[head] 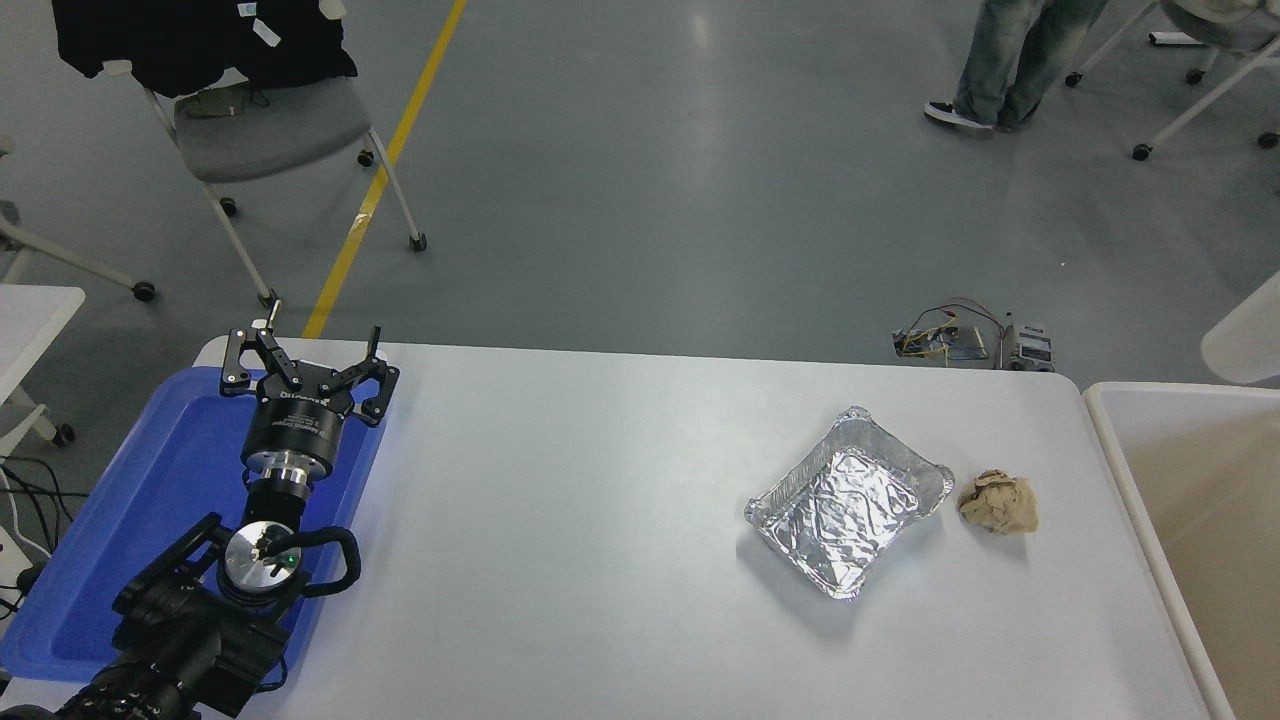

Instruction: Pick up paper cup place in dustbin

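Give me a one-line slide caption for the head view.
Paper cup at the right edge above the dustbin; left gripper parked over the blue tray.

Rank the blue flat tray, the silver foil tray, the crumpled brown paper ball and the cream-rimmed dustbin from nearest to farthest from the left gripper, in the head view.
1. Blue flat tray: directly beneath the left gripper, at the table's left edge.
2. Silver foil tray: right of centre.
3. Crumpled brown paper ball: just right of the foil tray.
4. Cream-rimmed dustbin: beyond the table's right edge.
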### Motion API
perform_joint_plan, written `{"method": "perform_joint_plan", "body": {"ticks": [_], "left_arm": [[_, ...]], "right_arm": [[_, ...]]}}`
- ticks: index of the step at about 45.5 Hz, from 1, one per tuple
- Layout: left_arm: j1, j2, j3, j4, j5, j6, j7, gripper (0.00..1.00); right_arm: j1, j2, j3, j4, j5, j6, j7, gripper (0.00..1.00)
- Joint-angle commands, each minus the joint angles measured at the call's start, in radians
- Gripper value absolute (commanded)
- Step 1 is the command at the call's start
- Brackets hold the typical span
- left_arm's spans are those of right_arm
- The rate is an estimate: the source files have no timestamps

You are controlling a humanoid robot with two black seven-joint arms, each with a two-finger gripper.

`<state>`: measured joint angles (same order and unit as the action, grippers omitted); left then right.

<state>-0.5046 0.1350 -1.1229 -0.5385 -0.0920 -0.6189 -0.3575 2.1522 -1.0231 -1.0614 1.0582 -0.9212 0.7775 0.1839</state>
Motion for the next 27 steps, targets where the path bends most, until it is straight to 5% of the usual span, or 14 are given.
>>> {"method": "perform_joint_plan", "body": {"ticks": [1,13,27], "left_arm": [[0.0,0.0,0.0,0.0,0.0,0.001,0.0,1.0],[0.0,0.0,0.0,0.0,0.0,0.001,0.0,1.0],[0.0,0.0,0.0,0.0,0.0,0.001,0.0,1.0]], "right_arm": [[0.052,0.001,-0.028,0.0,-0.001,0.008,0.0,0.0],[-0.061,0.004,-0.02,-0.067,-0.011,0.005,-0.009,0.0],[-0.553,0.072,0.087,-0.409,0.125,-0.291,-0.011,0.0]]}}
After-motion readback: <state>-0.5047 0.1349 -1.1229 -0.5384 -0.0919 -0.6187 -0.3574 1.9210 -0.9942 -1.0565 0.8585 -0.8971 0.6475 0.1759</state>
